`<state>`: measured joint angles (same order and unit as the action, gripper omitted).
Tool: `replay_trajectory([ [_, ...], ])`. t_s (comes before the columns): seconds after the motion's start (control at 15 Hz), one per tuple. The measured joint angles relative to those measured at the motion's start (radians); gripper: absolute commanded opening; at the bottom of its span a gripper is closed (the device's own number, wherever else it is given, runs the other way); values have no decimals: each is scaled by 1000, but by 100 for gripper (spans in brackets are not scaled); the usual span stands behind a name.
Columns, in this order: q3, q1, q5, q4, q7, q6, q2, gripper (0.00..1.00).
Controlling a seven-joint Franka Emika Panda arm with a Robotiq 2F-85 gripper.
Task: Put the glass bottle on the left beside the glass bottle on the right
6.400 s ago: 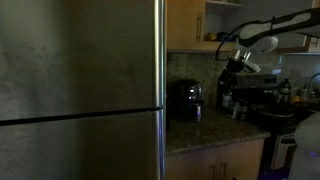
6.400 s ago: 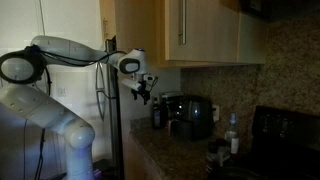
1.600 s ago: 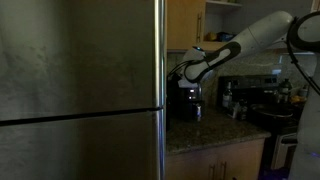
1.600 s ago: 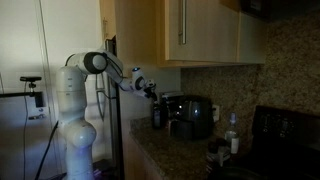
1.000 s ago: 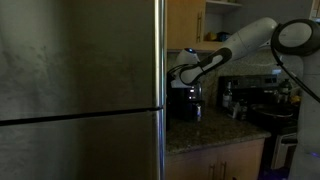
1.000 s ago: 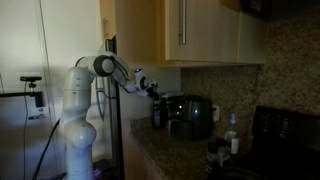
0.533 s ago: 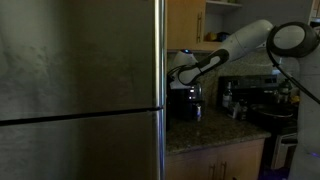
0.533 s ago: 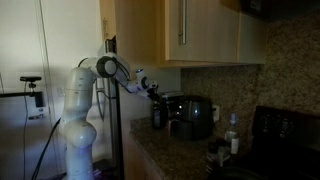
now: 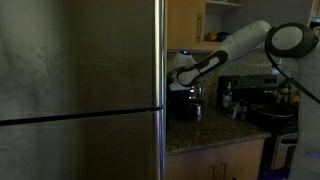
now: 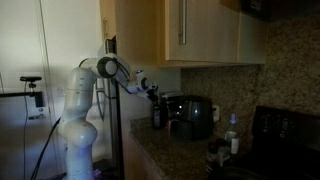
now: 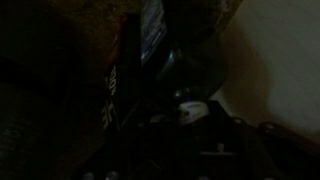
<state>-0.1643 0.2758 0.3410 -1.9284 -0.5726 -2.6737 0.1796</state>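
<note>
Left bottle stands on the counter, at the corner, just beside a black machine. It is dark glass, so I cannot tell what is in it or how full it is. The gripper is down around its neck, closing on it. The wrist view is very dark, but the gripper is narrow now. I think the step now is grasping this bottle. Next the gripper should finish the squeeze and lift it past the machine. The right bottle waits well apart, near the stove. Its inside is hard to see too.
</note>
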Motion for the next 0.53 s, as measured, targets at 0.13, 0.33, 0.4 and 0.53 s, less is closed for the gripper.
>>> replay_trajectory([
  [0.13,12,10,11,3,-3,0,0,7],
  [0.33,30,24,62,4,-40,1,0,7],
  [0.4,38,27,82,4,-54,0,0,7],
  [0.53,52,28,111,3,-70,0,0,7],
])
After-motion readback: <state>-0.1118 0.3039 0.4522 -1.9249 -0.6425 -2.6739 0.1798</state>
